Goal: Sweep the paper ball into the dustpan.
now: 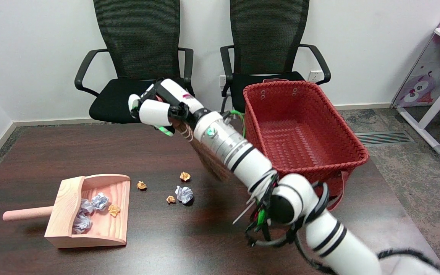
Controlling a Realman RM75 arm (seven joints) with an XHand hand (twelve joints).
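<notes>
My right hand (pixel 158 107) grips the handle of a small brown straw broom (pixel 208 162), held in the air above the table's far middle; the bristles point down and right, partly hidden behind my forearm. A wooden dustpan (pixel 90 208) lies at the near left with its opening to the right, holding several crumpled balls. On the table right of it lie a white-blue paper ball (pixel 184 194) and three small orange balls (pixel 141 185), (pixel 184 176), (pixel 170 199). The broom hangs above and right of these, touching none.
A red woven basket (pixel 304 133) stands on the table's right side, close behind my forearm. Two black office chairs (pixel 136 76) sit beyond the far edge. The dustpan's round handle (pixel 27 214) sticks out to the left.
</notes>
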